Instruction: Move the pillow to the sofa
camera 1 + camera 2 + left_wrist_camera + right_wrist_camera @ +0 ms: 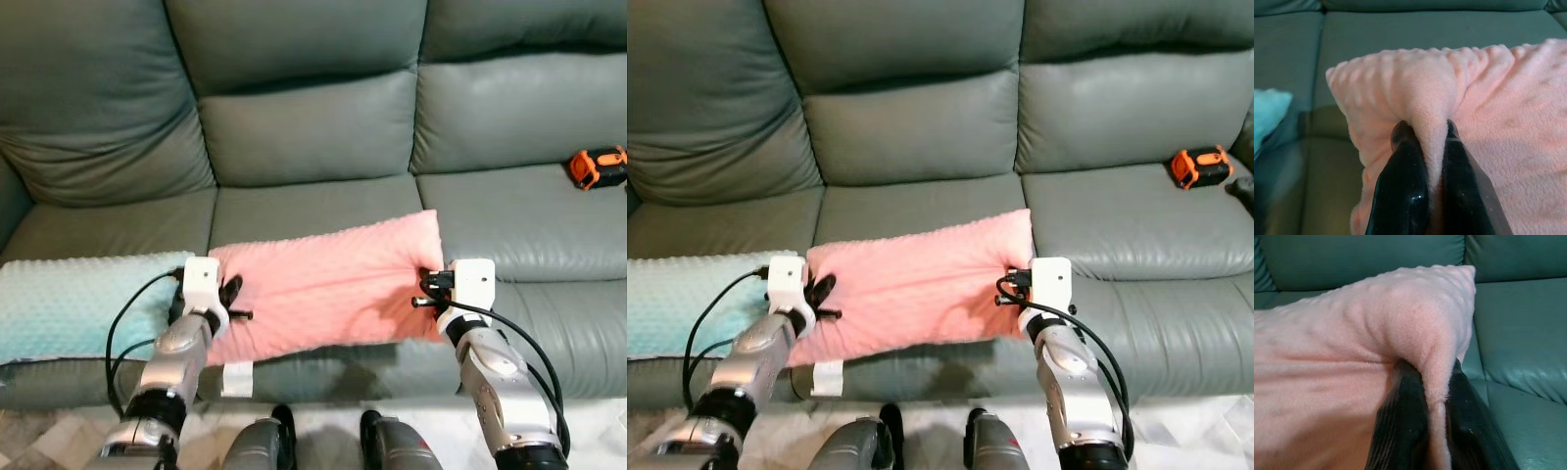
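Between both fingers [1405, 181], pink pillow [328, 284].

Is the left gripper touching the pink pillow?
Touching. Left wrist view: left gripper fingers pinch a fold of the pink pillow between them.

The pillow [328, 284] is lying across the sofa [313, 127] seat, stretching between the jaws of the left gripper [1425, 142] and the right gripper [1432, 382]. A second pillow [69, 304] is sitting outside the left jaws, and a tool [598, 166] is resting on the seat beyond and outside the right jaws.

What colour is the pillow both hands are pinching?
Salmon pink, with a dotted texture: the pillow shows best in the left eye view.
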